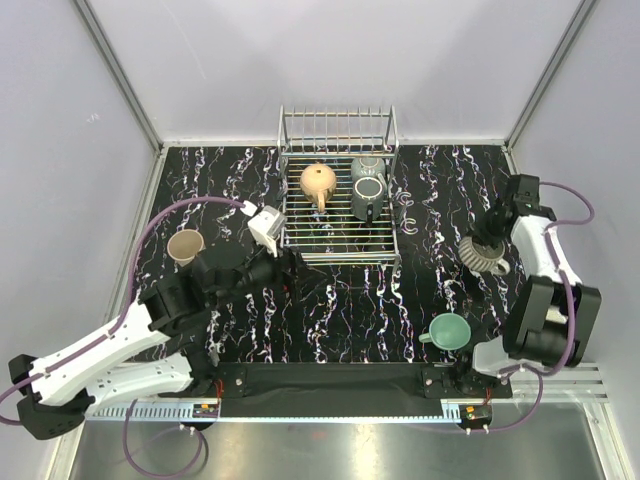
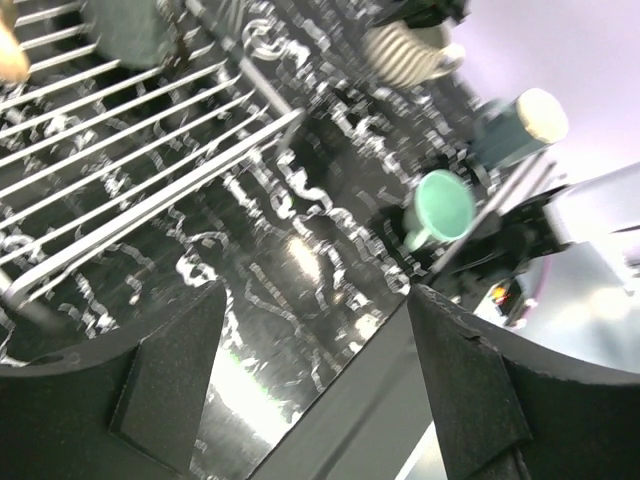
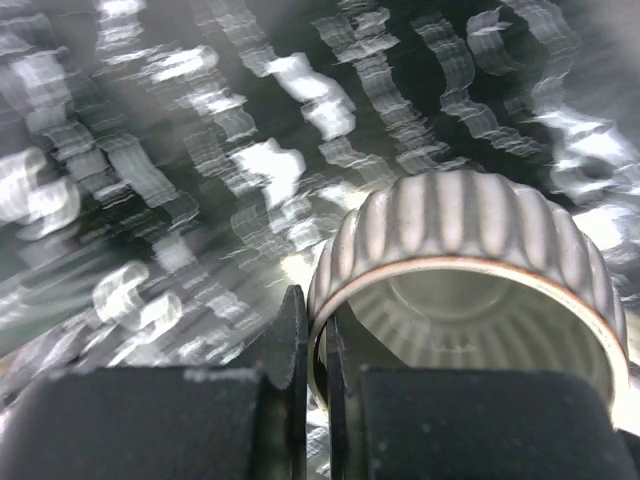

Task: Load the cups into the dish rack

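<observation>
The dish rack (image 1: pixel 340 245) stands at the back centre and holds a tan cup (image 1: pixel 318 182), a grey-green cup (image 1: pixel 368 166) and a dark grey mug (image 1: pixel 367 196). My right gripper (image 1: pixel 489 243) is shut on the rim of a ribbed whitish cup (image 3: pixel 470 225), one finger inside and one outside, held above the table right of the rack. My left gripper (image 1: pixel 287 265) is open and empty by the rack's near left corner (image 2: pixel 130 150). A beige cup (image 1: pixel 186 246) stands on the table at left. A teal cup (image 1: pixel 450 331) stands near the right arm's base, and it also shows in the left wrist view (image 2: pixel 440 208).
The table top (image 1: pixel 340 310) is black with white marbling. A black bar (image 1: pixel 330 378) runs along the near edge between the arm bases. White walls close in the back and sides. The right arm (image 1: pixel 545 300) stands close to the teal cup.
</observation>
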`<action>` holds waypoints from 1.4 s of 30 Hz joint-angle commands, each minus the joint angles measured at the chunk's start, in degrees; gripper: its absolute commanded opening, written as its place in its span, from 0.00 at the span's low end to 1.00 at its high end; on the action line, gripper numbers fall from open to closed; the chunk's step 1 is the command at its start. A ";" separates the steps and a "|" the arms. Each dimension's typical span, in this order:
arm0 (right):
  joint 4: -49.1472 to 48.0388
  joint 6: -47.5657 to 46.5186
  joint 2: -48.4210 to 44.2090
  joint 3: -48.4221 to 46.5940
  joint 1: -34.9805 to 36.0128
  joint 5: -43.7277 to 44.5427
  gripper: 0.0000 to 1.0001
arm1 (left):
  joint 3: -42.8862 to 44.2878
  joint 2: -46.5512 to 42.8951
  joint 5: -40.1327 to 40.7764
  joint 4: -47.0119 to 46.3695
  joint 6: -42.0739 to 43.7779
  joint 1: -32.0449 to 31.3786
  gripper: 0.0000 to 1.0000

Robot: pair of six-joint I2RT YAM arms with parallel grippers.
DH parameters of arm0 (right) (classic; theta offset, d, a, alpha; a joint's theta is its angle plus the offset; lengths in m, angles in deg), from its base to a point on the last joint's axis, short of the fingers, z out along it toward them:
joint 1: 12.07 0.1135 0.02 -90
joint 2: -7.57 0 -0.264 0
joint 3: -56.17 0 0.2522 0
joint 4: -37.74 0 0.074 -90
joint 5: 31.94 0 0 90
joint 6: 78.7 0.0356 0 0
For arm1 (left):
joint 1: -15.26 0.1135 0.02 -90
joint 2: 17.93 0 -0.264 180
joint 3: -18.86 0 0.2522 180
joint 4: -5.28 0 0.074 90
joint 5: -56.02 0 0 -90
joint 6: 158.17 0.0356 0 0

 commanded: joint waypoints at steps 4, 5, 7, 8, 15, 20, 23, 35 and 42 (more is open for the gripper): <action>-8.18 15.58 -12.67 -6.78 0.07 -26.61 0.00 | -4.26 -3.75 -3.11 -15.91 -3.07 -0.14 0.87; -10.30 21.61 -13.81 -7.40 0.07 -29.19 0.00 | -5.23 -4.19 -2.94 -17.94 -4.03 -0.14 0.89; -16.17 27.79 -14.35 -9.42 0.07 -35.94 0.00 | -9.70 -5.43 -2.67 -27.73 -4.22 -0.14 0.94; -18.13 33.82 -14.70 -9.95 0.07 -38.16 0.00 | -11.20 -5.52 -2.59 -31.55 -4.65 -0.14 0.96; -40.45 58.83 -20.49 -7.85 0.16 -47.67 0.00 | -6.74 5.19 -6.71 -47.04 0.25 -0.49 0.98; -42.56 66.21 -22.78 -10.84 0.16 -50.04 0.00 | -5.85 13.89 -6.54 -58.46 9.57 -3.21 0.99; -47.31 73.85 -23.75 -10.49 0.16 -51.62 0.00 | -4.64 19.87 -8.20 -67.16 13.26 -3.39 0.99; -52.60 80.64 -23.23 -12.95 16.32 -51.80 0.00 | 6.36 30.34 -7.43 -70.34 15.56 -3.30 0.99; -56.02 83.45 -24.80 -11.99 18.53 -51.27 0.00 | -0.67 28.23 -6.28 -79.65 11.43 -3.39 0.99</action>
